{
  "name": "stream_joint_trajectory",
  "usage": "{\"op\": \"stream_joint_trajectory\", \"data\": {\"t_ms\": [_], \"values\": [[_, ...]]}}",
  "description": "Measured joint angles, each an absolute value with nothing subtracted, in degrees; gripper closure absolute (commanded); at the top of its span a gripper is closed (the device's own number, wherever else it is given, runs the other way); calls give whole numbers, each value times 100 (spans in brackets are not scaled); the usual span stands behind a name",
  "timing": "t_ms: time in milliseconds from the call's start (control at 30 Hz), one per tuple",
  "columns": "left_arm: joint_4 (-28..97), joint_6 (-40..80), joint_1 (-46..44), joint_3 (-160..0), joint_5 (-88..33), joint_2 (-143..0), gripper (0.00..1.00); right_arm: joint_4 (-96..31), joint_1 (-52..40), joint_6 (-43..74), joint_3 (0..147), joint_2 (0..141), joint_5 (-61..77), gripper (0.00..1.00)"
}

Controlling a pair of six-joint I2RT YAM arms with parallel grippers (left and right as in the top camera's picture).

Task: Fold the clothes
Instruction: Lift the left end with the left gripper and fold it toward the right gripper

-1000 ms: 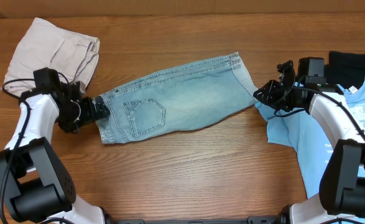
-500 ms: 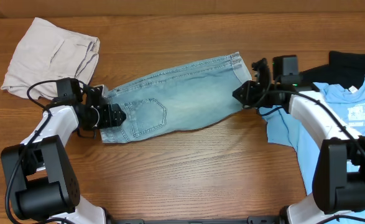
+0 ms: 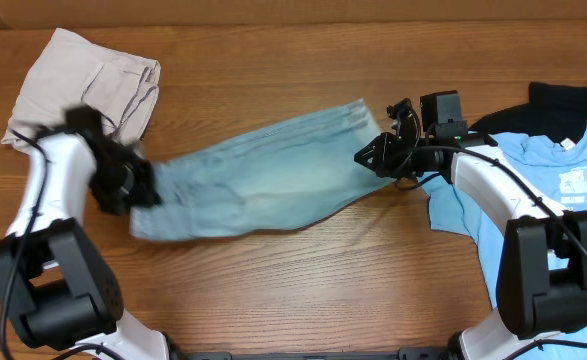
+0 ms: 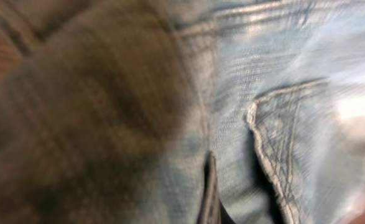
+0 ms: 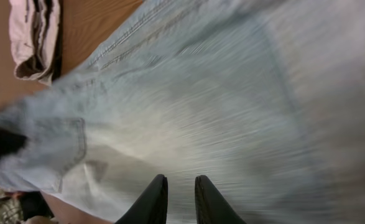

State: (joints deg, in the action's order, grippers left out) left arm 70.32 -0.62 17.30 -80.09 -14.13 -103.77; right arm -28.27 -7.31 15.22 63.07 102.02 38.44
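Observation:
The light-blue denim shorts (image 3: 263,180) are stretched across the middle of the table, blurred with motion. My left gripper (image 3: 141,190) is shut on their waistband end at the left. At the right, my right gripper (image 3: 371,160) is part open at the hem. In the left wrist view denim (image 4: 263,74) fills the frame, with a stitched pocket edge (image 4: 275,162) showing; the fingers are hidden by the cloth. In the right wrist view the two black fingertips (image 5: 154,199) stand a narrow gap apart over the denim (image 5: 232,93).
Beige shorts (image 3: 83,85) lie bunched at the back left, also seen in the right wrist view (image 5: 33,37). A sky-blue printed T-shirt (image 3: 553,190) lies at the right edge, with a black garment (image 3: 563,100) behind it. Bare wood runs along the front.
My left gripper has gone from open to shut on the waistband and pulled it left. My right gripper has moved left at the hem, and the shorts have shifted with my left one.

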Motion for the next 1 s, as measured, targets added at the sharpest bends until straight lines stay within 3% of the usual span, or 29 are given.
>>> {"op": "stream_joint_trajectory", "data": {"t_ms": [267, 533, 700, 1000], "values": [[7826, -207, 1546, -10617, -1004, -10361, 96, -2801, -1120, 1697, 6307, 10202, 3959, 80], [7741, -207, 355, -10654, -888, -10374, 96, -2757, -1129, 1817, 6305, 10202, 3931, 73], [7599, -161, -370, -10654, -469, -10374, 96, -2482, -1149, 1896, 6305, 10202, 3870, 78], [6578, 148, -1007, -10440, -690, -10374, 96, -2471, -1243, 2338, 6305, 10202, 3221, 77]]}}
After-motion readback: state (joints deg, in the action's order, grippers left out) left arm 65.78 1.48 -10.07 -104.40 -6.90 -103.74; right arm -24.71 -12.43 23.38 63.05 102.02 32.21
